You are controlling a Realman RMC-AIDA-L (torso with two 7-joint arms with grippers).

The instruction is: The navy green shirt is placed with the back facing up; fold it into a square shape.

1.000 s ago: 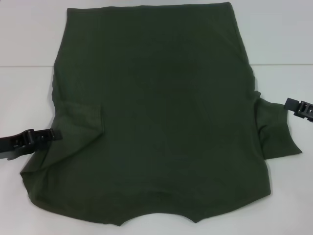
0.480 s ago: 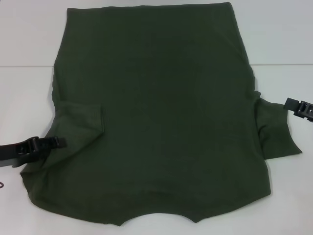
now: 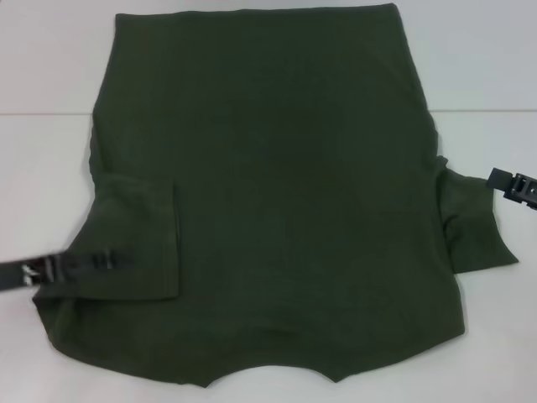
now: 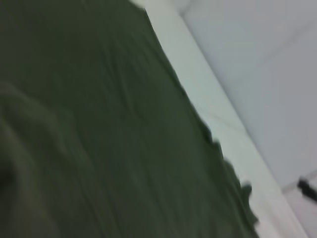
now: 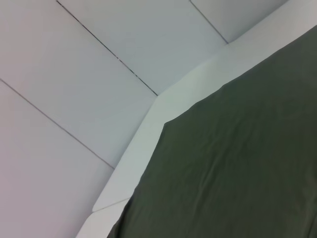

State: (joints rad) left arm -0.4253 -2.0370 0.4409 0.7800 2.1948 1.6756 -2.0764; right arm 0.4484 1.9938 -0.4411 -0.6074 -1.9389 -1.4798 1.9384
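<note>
- The navy green shirt (image 3: 277, 193) lies spread flat on the white counter (image 3: 50, 67), plain side up; no lettering shows on it.
- Its near hem lies just inside the bottom edge of the head view, so the neckline curve there is fully seen.
- The left sleeve (image 3: 134, 239) is folded inward over the body of the shirt, forming a flat rectangular flap with a straight edge.
- The left pincer (image 3: 102, 261) reaches in from the left side and lies over that folded flap; its tips are dark against dark cloth and motion-blurred, so I cannot tell whether they are apart or pinched on fabric.
- The left wrist view shows blurred green cloth (image 4: 99, 134) beside white counter and none of its own fingers.
- The right sleeve (image 3: 474, 222) sticks out unfolded, just inboard of the right pincer (image 3: 513, 186).
- The right pincer sits at the sleeve's outer edge, partly cut off by the frame; it grips nothing.
- The right wrist view shows only shirt (image 5: 233, 163) and counter edge (image 5: 148, 124).
</note>
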